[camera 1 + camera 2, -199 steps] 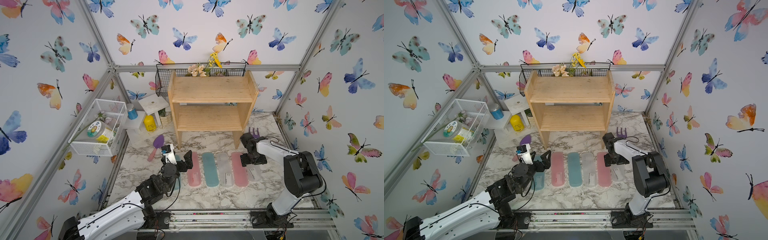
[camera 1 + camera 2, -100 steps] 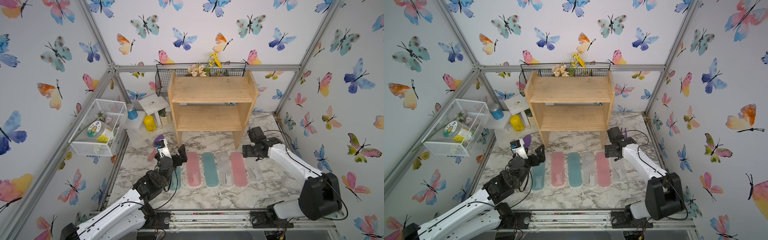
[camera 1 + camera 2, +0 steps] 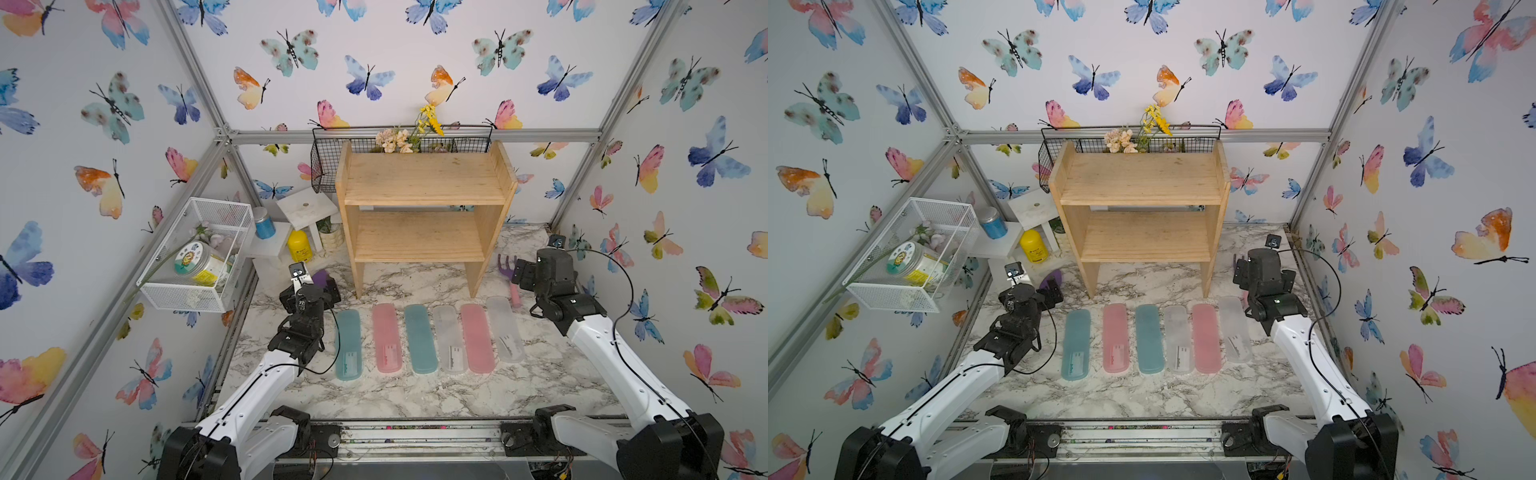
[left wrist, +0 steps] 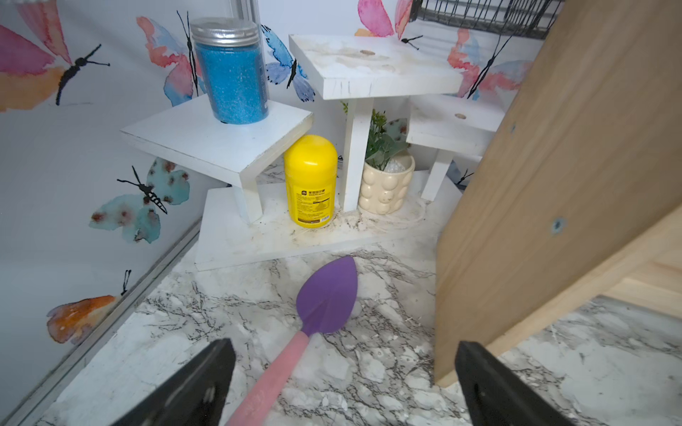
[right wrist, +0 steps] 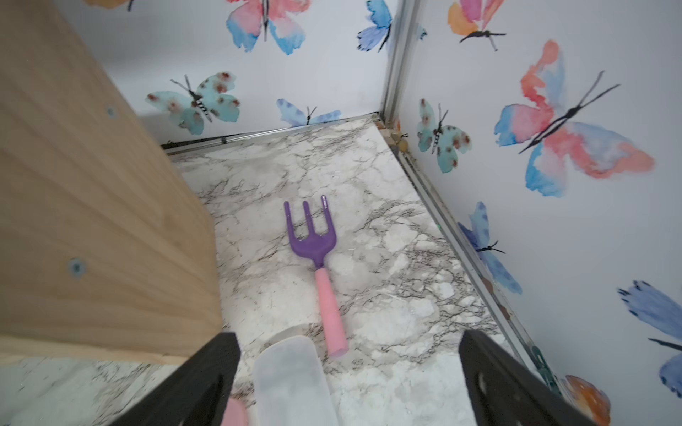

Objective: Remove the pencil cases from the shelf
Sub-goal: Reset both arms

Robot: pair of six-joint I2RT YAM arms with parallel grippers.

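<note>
Both tiers of shelf [image 3: 419, 237] bare; left gripper [image 4: 343, 383] and right gripper [image 5: 348, 380] wide open, empty. Risk: nudging frosted clear pencil case [image 5: 291, 383] on retreat.

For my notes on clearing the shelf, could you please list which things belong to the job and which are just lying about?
Job: six pencil cases in a row on the table; shelf, both tiers bare.

Lying about: trowel, fork, yellow bottle, blue jar, white stand, wire basket.
</note>
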